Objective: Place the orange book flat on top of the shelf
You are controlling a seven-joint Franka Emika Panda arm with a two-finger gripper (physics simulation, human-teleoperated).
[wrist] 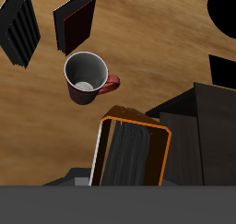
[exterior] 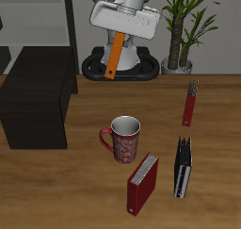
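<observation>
The orange book hangs upright from my gripper, high above the back of the table in front of the robot's base. The gripper is shut on the book's top end. In the wrist view the orange book fills the middle, cover and dark grey page edges showing; the fingers themselves are hidden by it. The shelf, a low matte black cabinet with a flat top, stands on the table to one side of the book and lower than it. A corner of the shelf also shows in the wrist view.
A red patterned mug stands mid-table. A larger red book and a black book stand near the front edge. A slim dark-red book stands farther back. A tall grey rack and a potted plant are behind.
</observation>
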